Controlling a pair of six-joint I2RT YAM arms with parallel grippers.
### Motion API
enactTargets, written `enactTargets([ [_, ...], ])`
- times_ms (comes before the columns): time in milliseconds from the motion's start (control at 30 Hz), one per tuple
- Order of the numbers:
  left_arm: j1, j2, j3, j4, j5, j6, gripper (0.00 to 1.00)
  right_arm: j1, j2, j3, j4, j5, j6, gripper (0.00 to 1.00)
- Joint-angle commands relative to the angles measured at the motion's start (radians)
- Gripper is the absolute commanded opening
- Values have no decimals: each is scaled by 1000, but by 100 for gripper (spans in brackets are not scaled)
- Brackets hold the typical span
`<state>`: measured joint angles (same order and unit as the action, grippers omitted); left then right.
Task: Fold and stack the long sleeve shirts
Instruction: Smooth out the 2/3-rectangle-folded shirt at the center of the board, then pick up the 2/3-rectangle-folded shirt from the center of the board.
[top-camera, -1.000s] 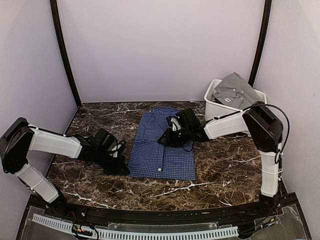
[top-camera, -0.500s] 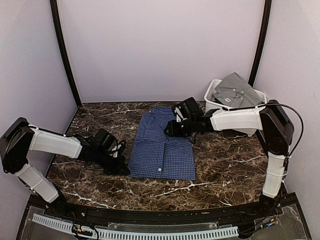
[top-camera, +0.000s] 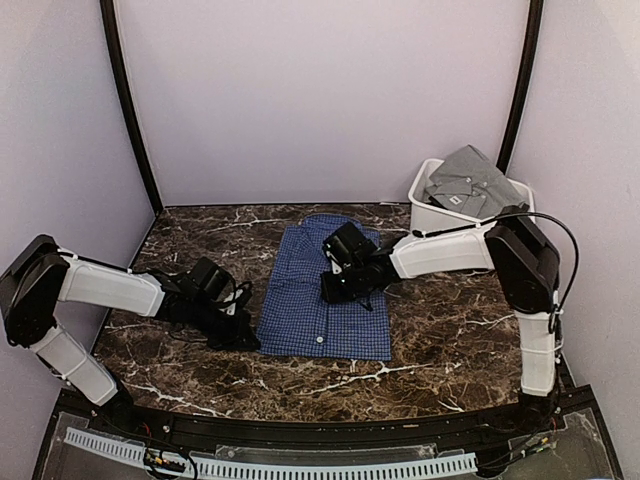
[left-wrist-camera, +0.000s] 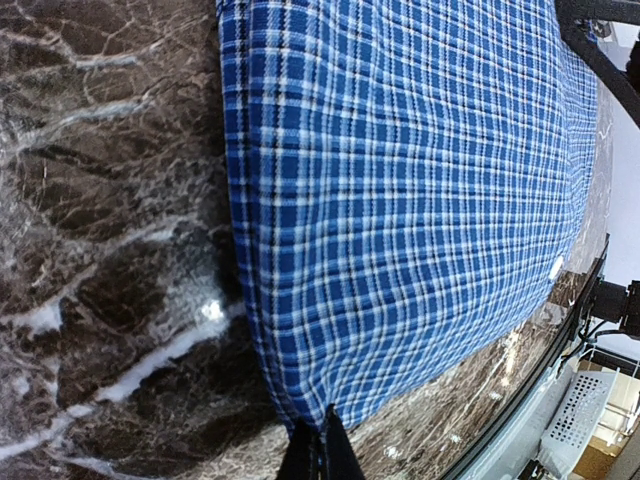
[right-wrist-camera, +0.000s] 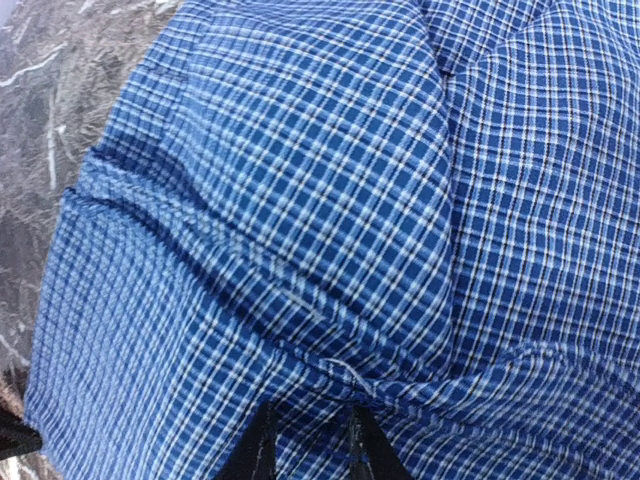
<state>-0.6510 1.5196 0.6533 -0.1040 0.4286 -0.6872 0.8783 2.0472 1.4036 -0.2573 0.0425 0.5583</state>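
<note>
Top external: blue shirt lies at surface ctr, sleeves tucked in, final fold pending. Grey shirt sits in bin at 2 o'clock, untouched. Right pincer part open over blue cloth; left pincer closed by hem.

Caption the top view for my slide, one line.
Right jaws part open over the blue checked shirt mid-body, left jaws shut at its near corner; grey shirt in the white bin.

Your left fingers are closed together at the corner of a blue checked cloth shirt lying on a dark marble tabletop.
</note>
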Motion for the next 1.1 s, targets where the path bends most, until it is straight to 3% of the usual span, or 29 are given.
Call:
enactTargets([
  [0,-6,2,0,-23,15,9,0,-13,90,97,-64,83,-1,23],
  [133,-5,-9,-4,-32,15,10,0,-10,111,119,-102,88,-2,36],
  [500,-6,-95,-41,-88,-1,-1,0,-21,-156,-42,-130,105,-22,70],
  [633,-6,-127,-44,-113,-21,3,9,-27,-232,-119,-127,72,-21,79],
  [800,-6,-153,-42,-124,-41,9,30,-28,-343,-268,-116,35,1,79],
  [933,-6,-170,-49,-132,-49,27,33,-29,-456,-401,-109,22,25,77],
  [1067,-7,-166,-54,-141,-58,45,33,-18,-538,-517,-83,-37,48,67],
])
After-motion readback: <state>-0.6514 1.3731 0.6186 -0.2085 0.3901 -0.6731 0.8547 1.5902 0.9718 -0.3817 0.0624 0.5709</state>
